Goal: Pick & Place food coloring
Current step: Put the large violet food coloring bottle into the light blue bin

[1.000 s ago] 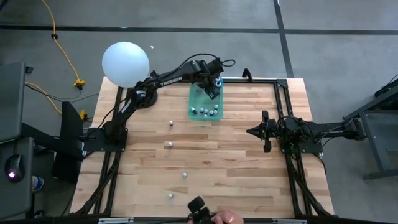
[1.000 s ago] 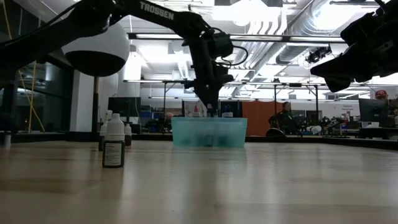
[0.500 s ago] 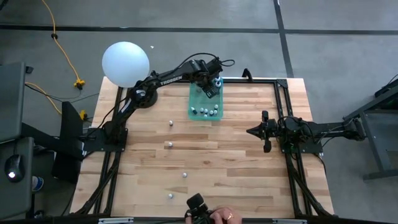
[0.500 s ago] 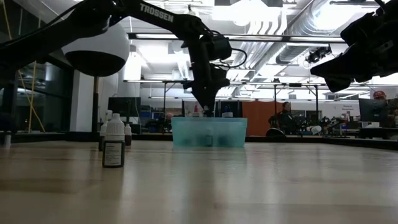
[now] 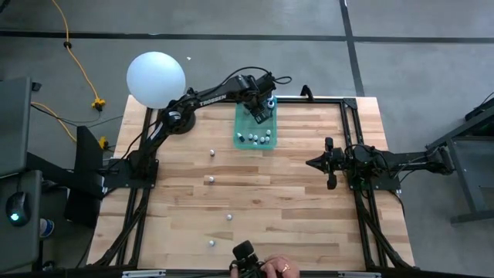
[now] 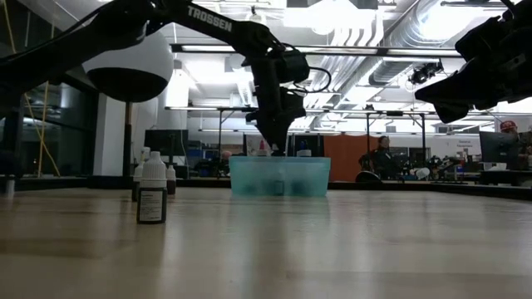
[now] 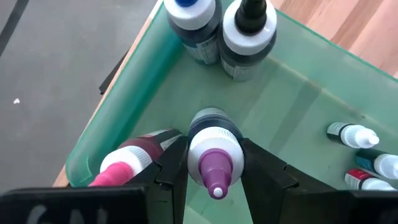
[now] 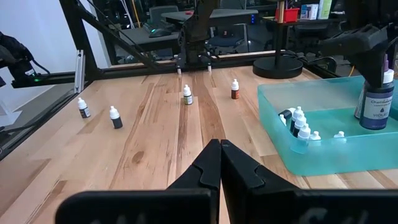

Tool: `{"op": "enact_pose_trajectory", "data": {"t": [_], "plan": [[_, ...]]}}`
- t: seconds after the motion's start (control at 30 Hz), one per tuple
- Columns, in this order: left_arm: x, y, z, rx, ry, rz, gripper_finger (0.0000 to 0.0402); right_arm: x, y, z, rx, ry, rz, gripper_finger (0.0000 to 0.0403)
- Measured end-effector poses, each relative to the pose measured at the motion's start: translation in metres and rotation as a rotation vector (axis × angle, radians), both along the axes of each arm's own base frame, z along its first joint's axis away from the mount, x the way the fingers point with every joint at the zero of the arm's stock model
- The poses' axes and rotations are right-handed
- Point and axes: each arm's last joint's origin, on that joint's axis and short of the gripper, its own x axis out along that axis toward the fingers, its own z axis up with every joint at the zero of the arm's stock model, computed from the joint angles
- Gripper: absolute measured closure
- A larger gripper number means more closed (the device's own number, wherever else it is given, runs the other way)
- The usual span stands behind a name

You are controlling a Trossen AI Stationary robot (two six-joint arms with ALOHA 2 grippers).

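The counter (image 5: 293, 201) is pale wood planking framed by dark rails, standing on a grey concrete floor crossed by a yellow cable (image 5: 77, 54). Near its far edge sits a translucent green bin (image 5: 245, 127). The left end effector (image 7: 214, 171) hangs inside the bin's far end, its fingers clamped on a purple-capped food coloring bottle (image 7: 214, 155) held upright; a pink-capped bottle (image 7: 124, 165) lies just beside it, and blue-capped (image 7: 193, 18) and black-capped (image 7: 249, 28) bottles stand in the bin's corner. More small bottles (image 5: 258, 139) cluster at the bin's near end, and four loose bottles (image 5: 210, 179) dot the open planks toward the near edge. The right end effector (image 8: 219, 163) waits by the right edge, fingers pressed together, empty. A large white ball (image 5: 156, 79) sits off the far left corner. Beyond lies an open workshop with ceiling ducts and a seated person (image 6: 381, 158).
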Motion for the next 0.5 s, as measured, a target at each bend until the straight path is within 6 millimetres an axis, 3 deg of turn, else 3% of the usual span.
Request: {"op": "enact_pose_trajectory", "data": {"t": [0.5], "plan": [[0.0026, -0.0002, -0.0080, -0.020, 0.020, -0.065, 0.0248, 0.0000, 0.0000, 0.0000, 0.000, 0.000, 0.000, 0.0402]]}}
